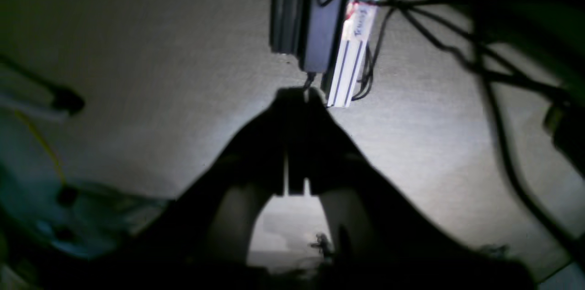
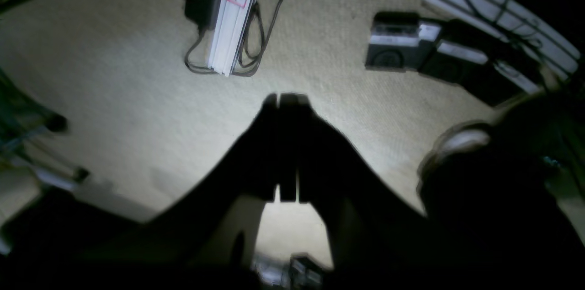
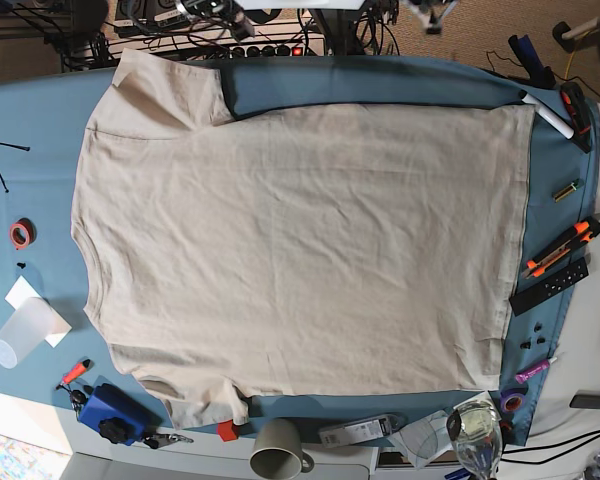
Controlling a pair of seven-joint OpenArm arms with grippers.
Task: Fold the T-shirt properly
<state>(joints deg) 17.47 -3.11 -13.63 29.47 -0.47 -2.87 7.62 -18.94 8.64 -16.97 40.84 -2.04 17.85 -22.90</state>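
- The large plain beige short-sleeved cotton T-shirt (image 3: pixel 300 250) lies spread flat on the blue-teal table cloth (image 3: pixel 40 150), its sleeves toward the left edge of the base view and its hem toward the right.
- Both pincers show at the top edge of the base view, so both are well apart from the shirt; each wrist camera looks down at pale carpet floor (image 2: pixel 114 98) instead of the table.
- The left gripper (image 1: pixel 297 93) is a dark silhouette with its 2 jaws pressed together, nothing between them.
- The right gripper (image 2: pixel 285 96) looks the same: jaws closed tip to tip, empty.
- A white aluminium rail (image 2: pixel 233 15) carries a red-and-white sticker with handwriting, too blurred to read; the same kind of rail (image 1: pixel 354 47) shows in the left wrist view, its writing equally unreadable.
- Around the shirt sit a translucent plastic cup (image 3: pixel 25 333), a grey-green mug (image 3: pixel 277 450), a red tape roll (image 3: pixel 21 234), an orange-and-black utility knife (image 3: pixel 558 248) and a black remote (image 3: pixel 548 287); their lettering is too small to make out.
- The collar cannot be made out.
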